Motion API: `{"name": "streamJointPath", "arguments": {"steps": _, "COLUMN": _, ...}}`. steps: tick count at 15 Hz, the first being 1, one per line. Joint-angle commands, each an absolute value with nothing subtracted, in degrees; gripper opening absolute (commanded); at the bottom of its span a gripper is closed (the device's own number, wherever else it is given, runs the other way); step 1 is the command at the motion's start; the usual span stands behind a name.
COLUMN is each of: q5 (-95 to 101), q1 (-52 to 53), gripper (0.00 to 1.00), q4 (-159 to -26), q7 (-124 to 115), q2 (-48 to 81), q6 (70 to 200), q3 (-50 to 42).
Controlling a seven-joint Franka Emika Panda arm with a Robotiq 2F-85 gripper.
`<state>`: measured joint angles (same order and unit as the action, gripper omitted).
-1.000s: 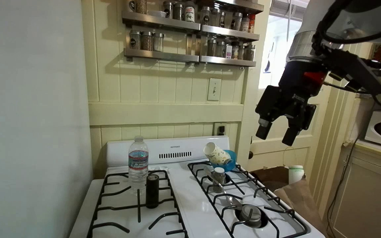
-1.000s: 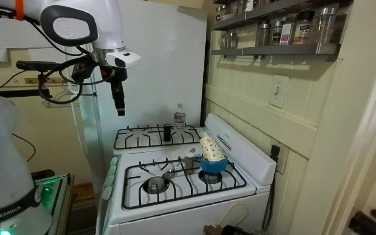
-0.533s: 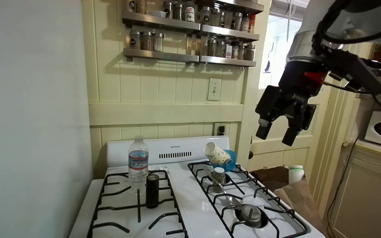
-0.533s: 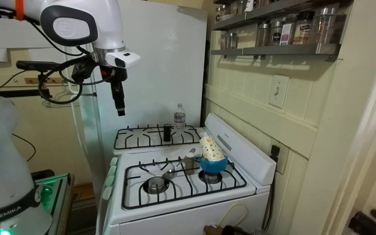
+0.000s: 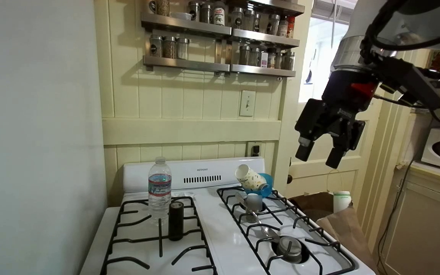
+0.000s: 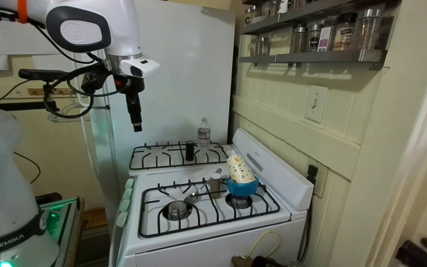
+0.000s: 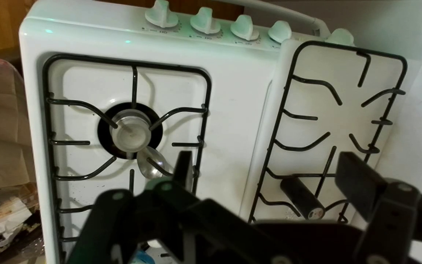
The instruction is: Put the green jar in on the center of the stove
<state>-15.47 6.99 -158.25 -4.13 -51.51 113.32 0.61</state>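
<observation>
I have the pincer (image 5: 319, 156) spread: two matte black, square-ended fingers (image 7: 359, 183) with a wide gap between them, hanging well above the stove (image 7: 233, 128), whose top is smooth, glossy white. Grates (image 7: 90, 59) of thin black rod, prongs bent inward, sit over it; a burner (image 7: 130, 134) reads as a round grey metal cap in a dark ring. A shiny metal spoon (image 7: 145, 167) lies with its broad end at that burner's edge, contact unclear to me, handle passing just beside the green jar (image 6: 215, 189). The jar: short upright cylinder, dull greenish, paler top, on the stove among the bars, between two burners. Near it, a speckled cup (image 6: 240, 168) tilts in a rounded blue bowl (image 6: 243, 188). On the other grate, a slim dark container (image 5: 176, 221) stands upright beside a clear bottle (image 5: 159, 187) with a printed band. Arm pose: in an exterior view I see the white arm (image 6: 122, 29) nearly level from upper left, wrist bent, pincer pointing down.
</observation>
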Motion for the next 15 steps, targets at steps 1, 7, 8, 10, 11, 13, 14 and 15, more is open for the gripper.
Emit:
{"name": "streamJointPath", "arguments": {"steps": 1, "q5": -15.97, "q1": 6.24, "gripper": 1.00, "q4": -158.08, "q7": -3.66, "q2": -51.49, "q6": 113.01, "q3": 1.19}}
{"name": "streamJointPath", "arguments": {"steps": 7, "q5": -10.74, "q1": 2.67, "gripper": 1.00, "q4": -154.90, "q7": -6.21, "q2": -42.24, "q6": 113.76, "q3": 3.48}}
{"name": "streamJointPath", "arguments": {"steps": 8, "q5": -10.49, "q1": 3.24, "gripper": 1.00, "q4": -154.43, "q7": -3.23, "q2": -39.35, "q6": 116.43, "q3": 2.16}}
{"name": "streamJointPath", "arguments": {"steps": 10, "q5": -8.85, "q1": 3.23, "gripper": 1.00, "q4": -153.01, "q7": 1.05, "q2": -33.88, "q6": 118.31, "q3": 0.60}}
{"name": "streamJointPath", "arguments": {"steps": 11, "q5": -7.72, "q1": 3.22, "gripper": 1.00, "q4": -151.64, "q7": 3.07, "q2": -30.72, "q6": 119.20, "q3": 0.30}}
{"name": "streamJointPath", "arguments": {"steps": 13, "q5": -3.72, "q1": 2.26, "gripper": 1.00, "q4": -147.72, "q7": 6.03, "q2": -24.16, "q6": 121.47, "q3": 0.03}}
{"name": "streamJointPath", "arguments": {"steps": 14, "q5": -1.94, "q1": 1.67, "gripper": 1.00, "q4": -145.42, "q7": 6.15, "q2": -20.64, "q6": 123.70, "q3": 0.12}}
{"name": "streamJointPath", "arguments": {"steps": 15, "q5": 0.20, "q1": 1.02, "gripper": 1.00, "q4": -142.87, "q7": 5.79, "q2": -17.13, "q6": 125.66, "q3": 0.39}}
